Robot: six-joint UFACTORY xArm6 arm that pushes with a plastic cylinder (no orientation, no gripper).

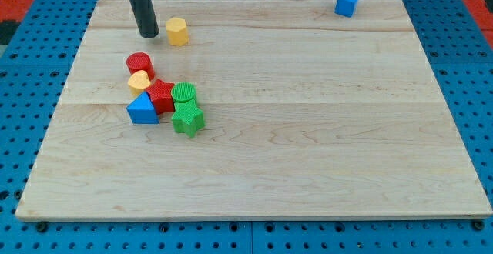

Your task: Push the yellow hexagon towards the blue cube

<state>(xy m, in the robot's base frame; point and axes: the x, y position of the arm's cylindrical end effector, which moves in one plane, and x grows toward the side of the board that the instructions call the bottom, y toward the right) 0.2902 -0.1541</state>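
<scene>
The tip [149,35] sits just left of the yellow hexagon [177,31], near the board's top left. The blue cube [347,2] stands well apart at the top right, so nearly the whole push remains. The rod has no jaws to open or close.

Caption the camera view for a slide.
My tip sits just left of the yellow hexagon, with the blue cube far right on the wooden board.

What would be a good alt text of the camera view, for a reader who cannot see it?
My tip rests on a wooden board just left of the yellow hexagon, with the blue cube far off at the view's top right. Below the tip, red, yellow, green and blue blocks sit clustered.
</scene>
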